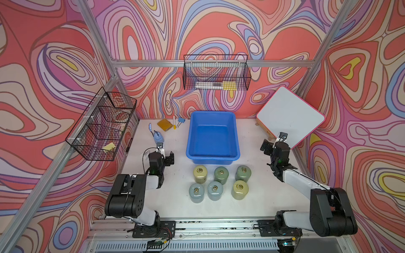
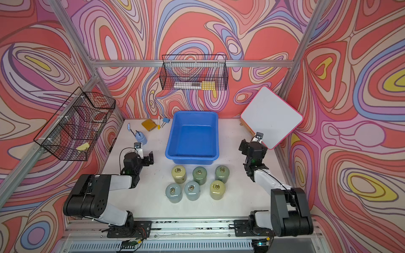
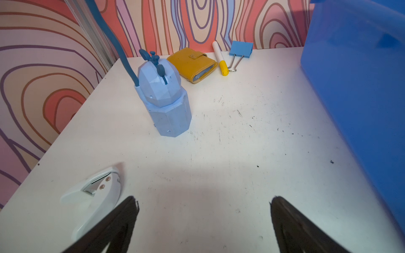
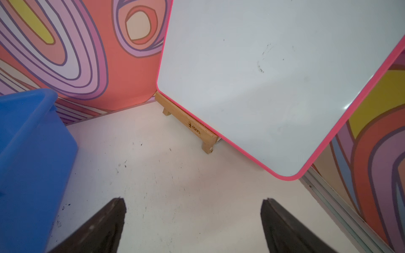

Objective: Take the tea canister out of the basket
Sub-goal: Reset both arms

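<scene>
- My left gripper [image 1: 169, 158] hovers over the counter [image 1: 175, 204] on its left side, just off the basket's near left corner. Its jaws stand wide apart and hold nothing. In the left wrist view only bare counter shows between the fingers [image 3: 118, 223], with a white hole punch [image 3: 94, 197] just beside one of them.
- The basket [image 1: 212, 119] sits mid-counter against the far edge. In both top views its floor is bare, and I see no canister inside it.
- Six tea canisters stand in two rows of three between the basket's near wall and the counter's near edge. All are upright with ring lids up, so each long axis is vertical.
- From either gripper the canisters lie towards the near edge and inward to the middle. The yellow-green canister [image 1: 200, 174] ends the far row on my left arm's side, and the green canister [image 1: 243, 173] ends it on my right arm's side.
- My right gripper [image 1: 266, 147] hovers over the counter's right side, between the basket and the whiteboard [image 1: 289, 116]. Its jaws are also spread wide and empty, with bare counter between the fingers [image 4: 105, 223].
- I judge neither arm clearly nearer, and with the basket empty I see nothing left to lift out.
</scene>
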Available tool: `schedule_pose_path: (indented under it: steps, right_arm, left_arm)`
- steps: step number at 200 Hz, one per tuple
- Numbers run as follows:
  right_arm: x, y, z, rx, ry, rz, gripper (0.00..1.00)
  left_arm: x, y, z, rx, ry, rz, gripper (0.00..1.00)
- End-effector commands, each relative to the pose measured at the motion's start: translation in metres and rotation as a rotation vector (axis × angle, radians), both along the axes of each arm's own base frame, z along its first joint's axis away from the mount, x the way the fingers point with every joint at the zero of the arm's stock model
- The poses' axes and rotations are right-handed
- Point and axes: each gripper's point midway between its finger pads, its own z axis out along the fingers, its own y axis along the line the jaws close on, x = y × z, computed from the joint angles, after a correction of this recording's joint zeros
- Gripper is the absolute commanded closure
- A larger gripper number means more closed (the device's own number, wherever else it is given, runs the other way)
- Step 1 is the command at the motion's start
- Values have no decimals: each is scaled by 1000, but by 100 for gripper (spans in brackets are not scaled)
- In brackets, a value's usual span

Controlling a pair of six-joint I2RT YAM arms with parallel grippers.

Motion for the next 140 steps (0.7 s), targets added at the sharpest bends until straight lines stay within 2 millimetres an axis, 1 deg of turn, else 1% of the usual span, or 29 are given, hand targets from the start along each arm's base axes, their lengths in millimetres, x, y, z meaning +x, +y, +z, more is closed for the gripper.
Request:
schedule_pose_path:
  steps: [1,17,32,42,45,51,53,56,60,67,77,88,92,94,100,104,110,119,128,140]
  right_arm:
    - [7,2,-5,-12,-30,25,2]
    - [15,3,-14,-34,-36,39,2]
    - [19,2,-26,-65,-19,44,2]
    - [17,2,-34,-70,-42,39,2]
    - [15,1,-40,-68,-39,37,2]
    - [12,0,-41,-72,-73,28,2]
    - [9,0,-46,-74,-70,28,2]
    - [10,1,-41,-76,-111,36,2]
    - [8,1,-40,-79,-125,36,2]
    - [7,3,-44,-66,-94,45,2]
    - [7,5,-41,-75,-121,63,2]
    - [11,13,-54,-76,-99,110,2]
    - [15,13,-54,-96,-120,111,2]
    - [17,15,-50,-100,-132,112,2]
    - [19,16,-60,-88,-45,105,2]
    - [20,18,-62,-80,-39,121,2]
    - [21,16,-57,-100,-82,110,2]
    - [20,17,-61,-80,-46,113,2]
    - [21,16,-59,-93,-66,105,2]
    - [20,16,-61,-83,-52,110,2]
  left_arm:
    - [0,-2,1,-18,-23,-11,1]
    - [-1,-2,0,-19,-10,-13,1]
    - [-1,-2,2,-19,-20,-10,1]
    - [-1,-2,1,-20,-13,-12,1]
    - [-1,-2,1,-20,-16,-12,1]
    - [-1,-2,2,-20,-21,-10,1]
    - [-1,-2,2,-20,-22,-10,1]
    - [0,-2,2,-20,-21,-10,1]
    - [-1,-2,1,-19,-18,-10,1]
    - [-1,-2,1,-20,-17,-10,1]
    - [-1,-2,1,-20,-19,-10,1]
    - [-1,-2,2,-20,-20,-10,1]
    - [-1,-2,1,-19,-19,-10,1]
    - [-1,-2,2,-21,-20,-9,1]
    - [-1,-2,1,-20,-19,-9,1]
    - [-1,-2,2,-19,-20,-9,1]
    - [-1,-2,2,-19,-19,-10,1]
    - [-1,-2,1,-19,-18,-10,1]
    - [-1,-2,1,-19,-17,-10,1]
    - [-1,-2,1,-20,-17,-9,1]
